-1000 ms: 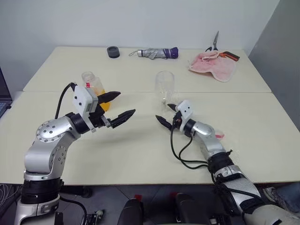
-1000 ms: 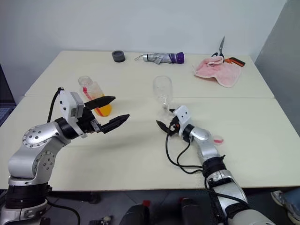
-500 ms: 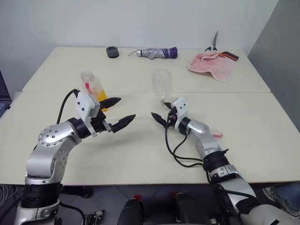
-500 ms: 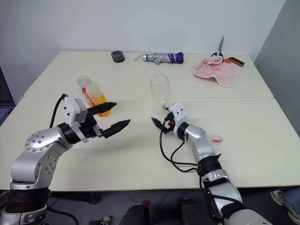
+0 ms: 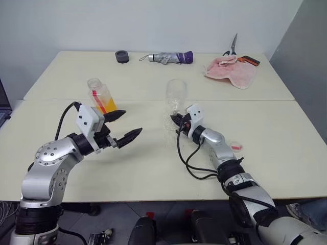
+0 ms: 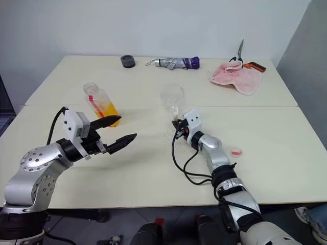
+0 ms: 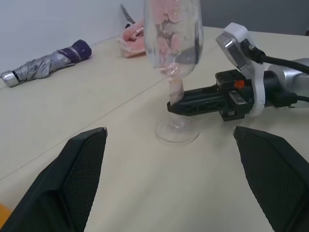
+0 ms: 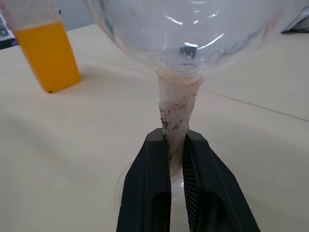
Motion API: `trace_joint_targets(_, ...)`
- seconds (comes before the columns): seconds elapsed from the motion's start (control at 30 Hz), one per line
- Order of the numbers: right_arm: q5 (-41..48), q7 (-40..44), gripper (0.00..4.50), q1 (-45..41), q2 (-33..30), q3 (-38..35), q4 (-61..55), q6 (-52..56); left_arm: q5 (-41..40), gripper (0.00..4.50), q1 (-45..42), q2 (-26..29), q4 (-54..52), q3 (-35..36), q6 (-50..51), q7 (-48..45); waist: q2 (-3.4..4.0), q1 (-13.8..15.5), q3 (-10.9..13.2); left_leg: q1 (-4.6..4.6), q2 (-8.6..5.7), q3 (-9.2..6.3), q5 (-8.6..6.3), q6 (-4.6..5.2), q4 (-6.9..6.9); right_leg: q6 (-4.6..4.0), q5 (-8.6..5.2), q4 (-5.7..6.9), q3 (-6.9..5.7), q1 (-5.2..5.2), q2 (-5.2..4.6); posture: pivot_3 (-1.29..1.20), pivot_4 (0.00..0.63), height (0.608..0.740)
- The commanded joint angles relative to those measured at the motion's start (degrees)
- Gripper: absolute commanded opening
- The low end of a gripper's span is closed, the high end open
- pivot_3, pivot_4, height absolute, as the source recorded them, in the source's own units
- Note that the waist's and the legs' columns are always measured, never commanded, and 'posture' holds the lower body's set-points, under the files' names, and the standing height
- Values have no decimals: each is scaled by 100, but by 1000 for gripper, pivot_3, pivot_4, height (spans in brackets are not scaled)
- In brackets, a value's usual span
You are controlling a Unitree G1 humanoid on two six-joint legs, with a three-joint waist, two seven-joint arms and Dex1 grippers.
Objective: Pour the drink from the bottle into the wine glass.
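Table (image 5: 153,168): cream, two tops butted. Left gripper (image 5: 121,127) near the front-left, jaws spread wide, holding nothing. Right gripper (image 8: 176,159) mid-table, jaws pinching the glass (image 5: 175,97) stem. Bottle (image 5: 100,96) of orange drink (image 8: 46,55) upright beyond the left gripper, toward the left edge.

The left arm sits at the lower left of the head view, elbow bent, forearm reaching toward the middle. Its left gripper (image 5: 124,125) hangs above the desk (image 5: 153,168) with its two black fingers (image 7: 84,164) spread wide and nothing between them. The right arm runs up from the lower right to the centre, and the right gripper (image 8: 176,145) has its fingers (image 8: 149,183) pinched on the stem of the wine glass (image 5: 175,99).
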Motion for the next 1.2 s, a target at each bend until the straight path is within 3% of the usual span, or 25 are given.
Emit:
trace_joint_targets(0.03,12,-33,76,-147,76,-40,-42,-230,-56,4500,-21,73,-182,121,-33,8,0,1,0,-1,0,-1,0,0,-1,0,0,0,-1,0,0,0,150,740)
trace_joint_targets(0.3,54,290,76,-50,270,163,-346,-274,-31,4500,54,60,-100,203,-75,36,2,4,2,-3,1,-1,0,0,-2,0,0,-1,0,-2,-1,0,150,740)
trace_joint_targets(0.77,-70,402,76,-425,607,211,515,-345,-125,4500,74,41,-225,300,45,251,4,6,4,-4,2,-1,0,0,-2,0,0,0,0,-3,-2,0,150,740)
trace_joint_targets(0.8,-70,402,780,-424,606,200,523,-349,-131,4500,60,44,-235,294,56,265,4,6,3,-3,1,-1,0,0,-2,0,0,0,0,-3,-2,0,150,740)
trace_joint_targets(0.9,-73,426,1660,-396,600,191,506,-359,-150,4500,4,52,-261,260,90,310,4,6,4,-3,2,-2,0,0,-2,0,0,0,-1,-3,-2,0,150,740)
trace_joint_targets(1.13,-93,470,4246,-305,568,217,408,-374,-129,4500,-193,16,-236,166,148,333,4,5,4,-3,1,-1,0,0,-2,0,0,-1,-1,-3,-2,0,150,740)
trace_joint_targets(1.2,-94,484,4476,-274,554,224,367,-372,-129,4500,-224,6,-242,141,153,328,4,5,4,-3,1,-1,0,0,-2,0,0,0,-1,-3,-2,0,150,740)
